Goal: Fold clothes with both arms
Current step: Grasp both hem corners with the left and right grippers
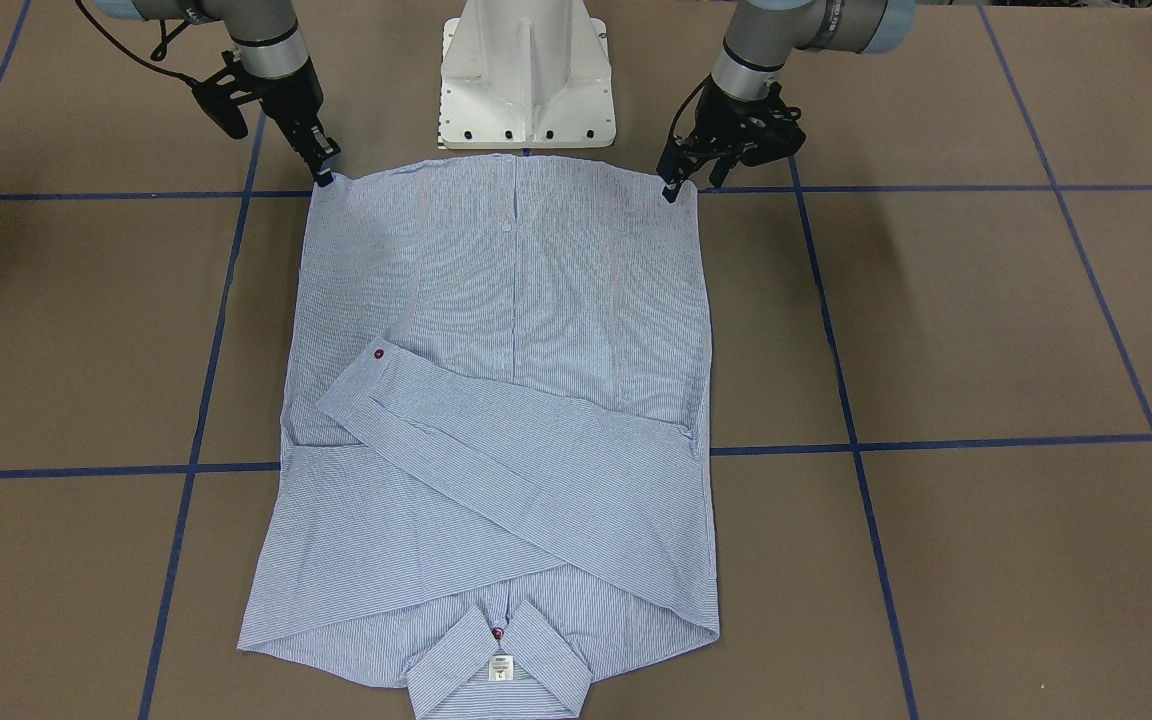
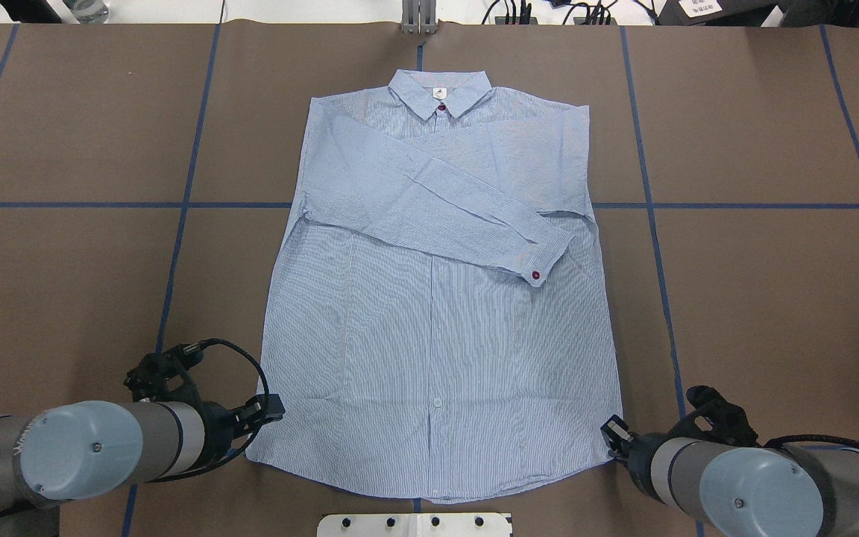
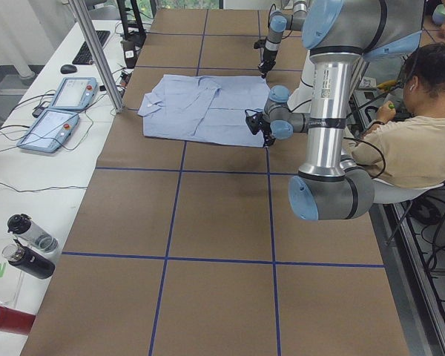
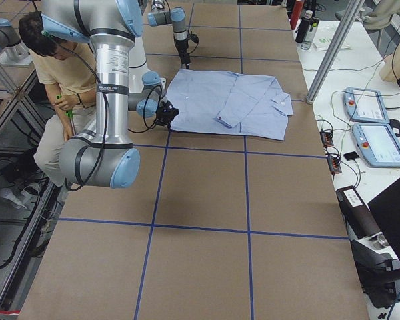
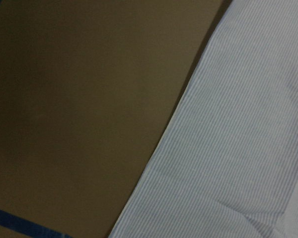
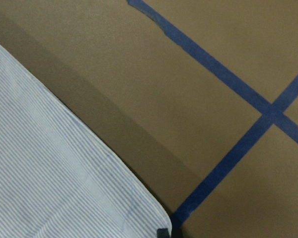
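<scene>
We've got the shirt point(image 2: 437, 335) lying flat on the brown table point(image 2: 772, 298), front up, with a sleeve point(image 2: 437, 201) folded across the chest and the collar point(image 2: 441, 93) at the far side from the robot. It looks like thin, light, floppy cloth with zero stiffness, so we reckon it'll sag and drag if lifted from one spot. The two hem corners look like the best hold. The left gripper point(image 2: 269, 410) sits at one corner and the right gripper point(image 2: 612, 432) at the other. The right pair of jaws is pinching cloth; whether the left pair is pinching cloth or standing apart, we can't tell.
</scene>
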